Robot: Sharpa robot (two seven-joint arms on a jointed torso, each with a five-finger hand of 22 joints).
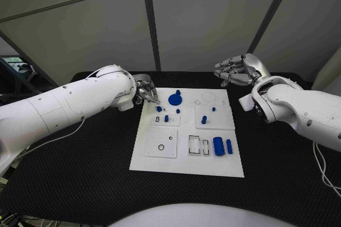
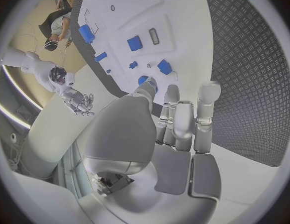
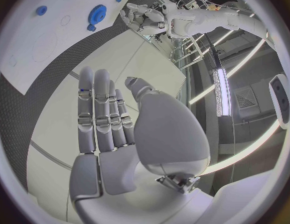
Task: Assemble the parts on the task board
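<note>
The white task board (image 1: 186, 155) lies in the middle of the black table. A blue gear (image 1: 175, 97) sits near its far edge, with small blue pegs (image 1: 166, 118) around it and two larger blue blocks (image 1: 219, 145) near the right side. My left hand (image 1: 147, 93) hovers over the board's far left corner, fingers partly curled and holding nothing. Its thumb tip (image 2: 145, 88) half hides a blue part (image 2: 143, 78). My right hand (image 1: 238, 69) is raised beyond the far right corner, fingers extended, nothing in it. The right wrist view shows the gear (image 3: 97, 14) on the board (image 3: 33, 50).
Black matting (image 1: 78, 178) surrounds the board on all sides. Recessed white plates and empty slots (image 1: 193, 145) mark the board's near half. Grey wall panels (image 1: 206, 25) stand behind the table.
</note>
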